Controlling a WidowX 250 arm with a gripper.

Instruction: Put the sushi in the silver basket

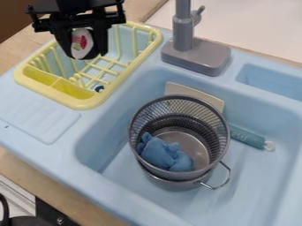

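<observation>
My gripper [82,48] hangs over the yellow drying rack at the upper left, its fingers shut on the sushi [82,43]. The sushi is white with a red and green patch and dark around its lower edge. Down in the sink, right of and below the gripper, the silver mesh basket [140,120] stands within or on a metal pot with a wire handle. A blue soft toy [162,153] lies inside the basket.
The yellow rack [80,102] stands on the sink's left ledge. A grey faucet [196,55] rises at the back. Behind and beside the basket lies a knife with a teal handle [247,137] and pale blade. The sink walls surround the basket.
</observation>
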